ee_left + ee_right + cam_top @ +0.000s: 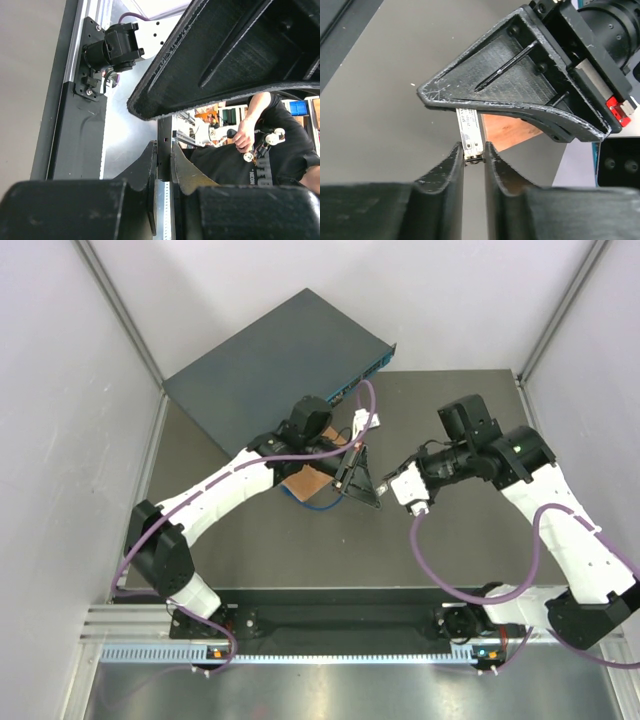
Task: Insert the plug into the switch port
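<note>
The switch (270, 365) is a dark teal flat box at the back left, with its port face (365, 375) turned toward the right. The plug (469, 131) is a small silver metal module held in the air between both grippers. My right gripper (473, 147) is shut on its near end. The plug's far end runs behind a finger of my left gripper (358, 478). In the left wrist view a dark bar (165, 135), apparently the plug, fills the gap between the left gripper's fingertips (164, 145). Both grippers meet over the mat (250, 540), in front of the switch.
A thin orange-brown wooden board (305, 480) lies under the left gripper and also shows in the right wrist view (507, 131). A small white part (362, 420) sits on the left gripper. A blue wire (320, 505) loops by the board. Side walls close in the table.
</note>
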